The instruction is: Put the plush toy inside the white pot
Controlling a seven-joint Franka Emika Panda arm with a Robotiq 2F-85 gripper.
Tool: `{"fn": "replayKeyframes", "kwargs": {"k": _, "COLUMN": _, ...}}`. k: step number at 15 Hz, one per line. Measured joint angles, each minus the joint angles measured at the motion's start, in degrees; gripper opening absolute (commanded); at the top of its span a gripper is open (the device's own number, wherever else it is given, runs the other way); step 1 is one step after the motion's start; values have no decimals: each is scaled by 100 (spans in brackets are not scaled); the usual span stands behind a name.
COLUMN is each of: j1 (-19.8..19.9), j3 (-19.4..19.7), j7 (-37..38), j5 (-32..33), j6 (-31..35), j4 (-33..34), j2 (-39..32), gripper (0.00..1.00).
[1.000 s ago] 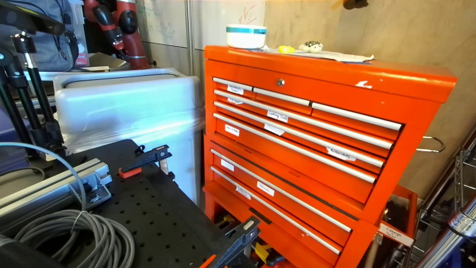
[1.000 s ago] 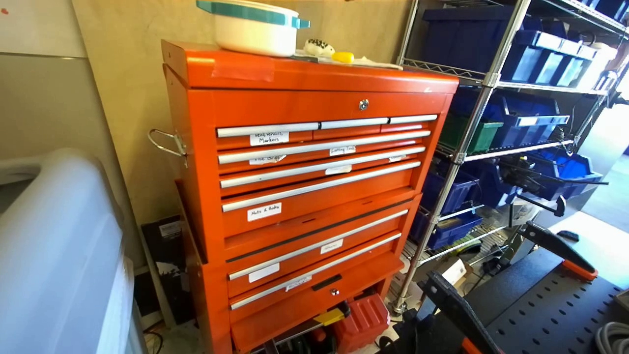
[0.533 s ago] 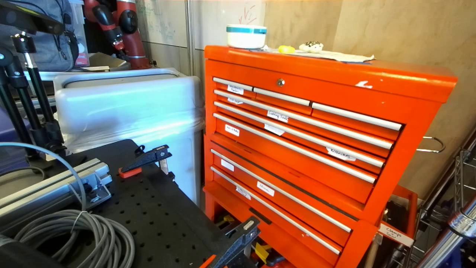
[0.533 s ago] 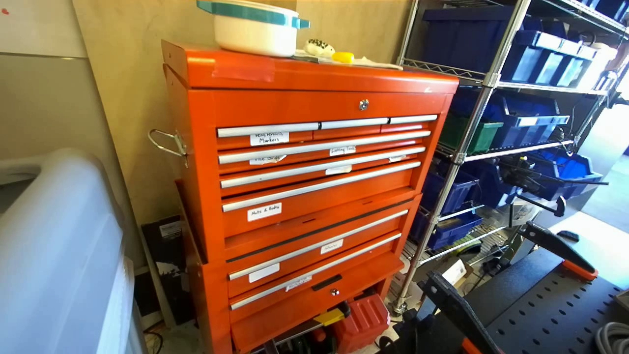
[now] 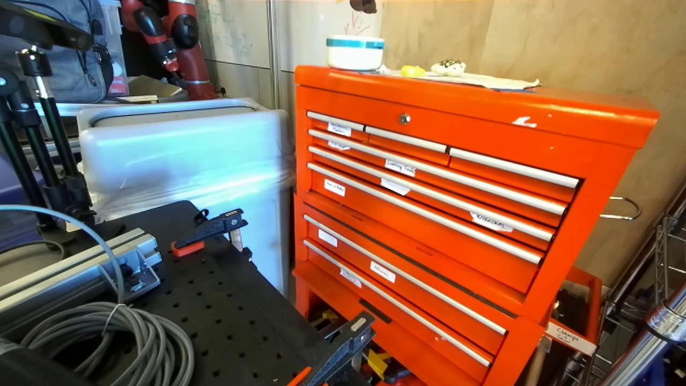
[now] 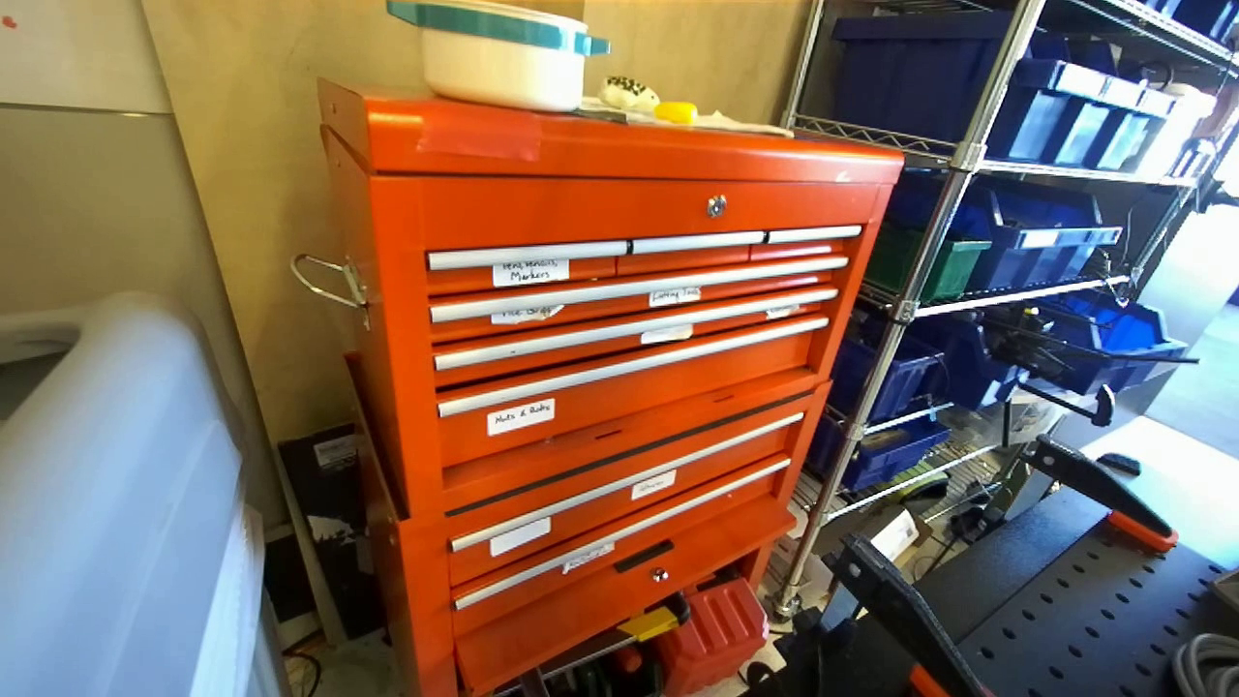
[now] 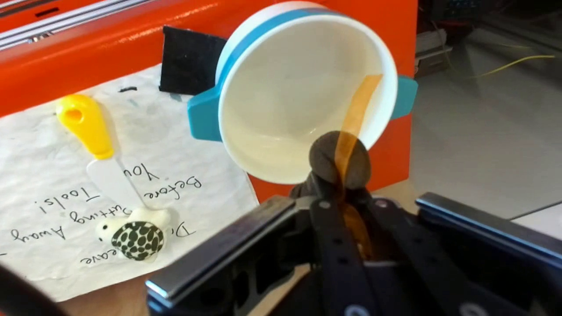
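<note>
The plush toy point(image 7: 324, 160), a brown soft lump with an orange strip, is held at the fingertips of my gripper point(image 7: 340, 193) in the wrist view. The fingers are closed in on it. In an exterior view the plush toy point(image 5: 364, 5) hangs at the top edge, above the white pot point(image 5: 355, 56). The white pot point(image 6: 503, 73), with a blue-green band and side handles, stands on the chest. In the wrist view the white pot point(image 7: 285, 87) is open and empty inside, and the toy overlaps its near rim. The gripper is out of both exterior views.
The red tool chest point(image 5: 455, 123) carries the pot. Beside the pot lie a paper sheet point(image 7: 35, 153), a yellow-handled spatula point(image 7: 85, 123), a white dark-spotted figure point(image 7: 138, 239) and a black square point(image 7: 189, 61). A metal shelf point(image 6: 929, 232) stands beside the chest.
In an exterior view the plush toy was at the upper right, then out of frame. Now it is farther left, above the pot. The pot and other things have not moved.
</note>
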State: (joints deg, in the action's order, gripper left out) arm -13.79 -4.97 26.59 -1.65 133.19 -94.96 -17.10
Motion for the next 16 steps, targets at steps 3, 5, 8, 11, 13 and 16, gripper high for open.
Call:
{"fn": "replayKeyframes", "kwargs": {"k": 3, "j1": -9, "j3": -50, "j7": -90, "j5": 13, "j6": -4, "j4": -161, "j2": -23, "gripper": 3}}
{"fn": "replayKeyframes", "kwargs": {"k": 5, "j1": -29, "j3": -78, "j7": -138, "j5": 39, "j6": -4, "j4": -262, "j2": -38, "gripper": 3}}
{"fn": "replayKeyframes", "kwargs": {"k": 8, "j1": -82, "j3": -83, "j7": -143, "j5": 234, "j6": 23, "j4": -351, "j2": -83, "gripper": 3}}
{"fn": "replayKeyframes", "kwargs": {"k": 11, "j1": -110, "j3": -80, "j7": -127, "j5": 524, "j6": 110, "j4": -396, "j2": -134, "gripper": 3}}
{"fn": "replayKeyframes", "kwargs": {"k": 13, "j1": -113, "j3": -75, "j7": -125, "j5": 668, "j6": 179, "j4": -404, "j2": -171, "gripper": 3}}
{"fn": "replayKeyframes", "kwargs": {"k": 16, "j1": -114, "j3": -64, "j7": -113, "j5": 804, "j6": 252, "j4": -410, "j2": -256, "gripper": 3}}
